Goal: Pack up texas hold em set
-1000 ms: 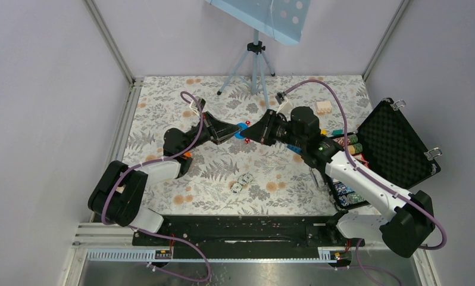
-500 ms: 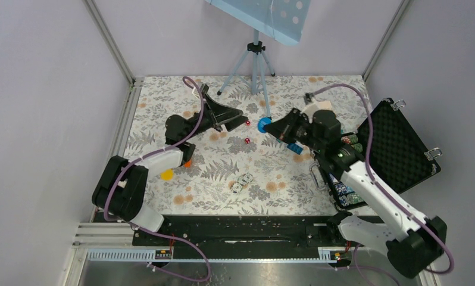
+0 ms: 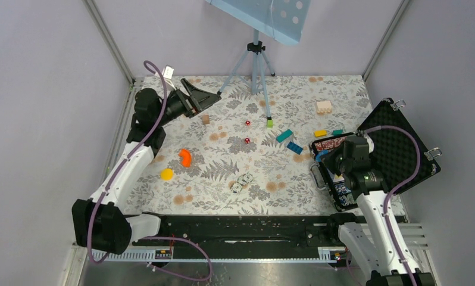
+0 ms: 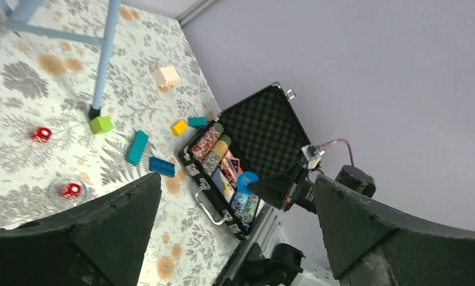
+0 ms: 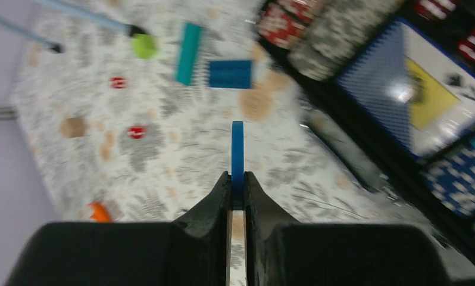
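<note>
Right gripper [image 5: 237,179] pinches a blue dealer disc [image 5: 237,149] edge-on at the rim of the open case [image 3: 396,143], right edge of the tabletop; left gripper [image 3: 213,99] gapes empty, far-left corner. Red dice [image 3: 247,123] and white pieces [image 3: 242,182] mid-tabletop not yet packed

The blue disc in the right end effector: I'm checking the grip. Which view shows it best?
Right wrist: the blue disc stands edge-on, pinched in the right end effector. Left wrist shows its round face from afar, by the open case. From the top view I can just make it out.
</note>
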You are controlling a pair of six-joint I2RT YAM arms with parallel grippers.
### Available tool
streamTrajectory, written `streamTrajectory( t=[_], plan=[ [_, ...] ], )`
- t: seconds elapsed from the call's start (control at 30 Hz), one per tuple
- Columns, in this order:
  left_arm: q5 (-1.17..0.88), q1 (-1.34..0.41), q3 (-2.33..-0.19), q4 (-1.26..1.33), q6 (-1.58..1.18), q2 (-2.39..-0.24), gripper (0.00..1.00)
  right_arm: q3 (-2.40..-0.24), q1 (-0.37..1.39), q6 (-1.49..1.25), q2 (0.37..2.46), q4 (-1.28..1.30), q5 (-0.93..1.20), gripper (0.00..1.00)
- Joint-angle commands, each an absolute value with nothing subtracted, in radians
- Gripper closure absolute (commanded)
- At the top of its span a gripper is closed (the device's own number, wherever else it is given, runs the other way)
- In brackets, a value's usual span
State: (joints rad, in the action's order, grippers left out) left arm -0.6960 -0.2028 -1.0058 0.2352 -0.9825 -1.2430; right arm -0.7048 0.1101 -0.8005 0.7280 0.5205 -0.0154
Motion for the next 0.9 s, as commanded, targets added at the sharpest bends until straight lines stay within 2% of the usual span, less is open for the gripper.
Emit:
streamTrajectory(
  t=[0.0,0.1,0.4,0.87],
  plan=[
    [-0.743,-0.157,-0.971,0.179,-0.909,-1.241,0.01,-0.641,0.045,-0.807,0.714,0.651,-0.094,1.0],
    [-0.79,-0.136,-0.95,0.231,-0.953,-1.259,0.01,-0.626,0.025,-0.815,0.709,0.662,-0.166,1.0],
    [-0.753,-0.115,-0.925,0.165,-0.883,-1.209,0.01,-0.631,-0.079,-0.783,0.755,0.669,-0.264,1.0],
    [-0.773,-0.096,-0.911,0.188,-0.893,-1.229,0.01,-0.599,-0.166,-0.758,0.913,0.461,-0.156,1.0]
  ],
)
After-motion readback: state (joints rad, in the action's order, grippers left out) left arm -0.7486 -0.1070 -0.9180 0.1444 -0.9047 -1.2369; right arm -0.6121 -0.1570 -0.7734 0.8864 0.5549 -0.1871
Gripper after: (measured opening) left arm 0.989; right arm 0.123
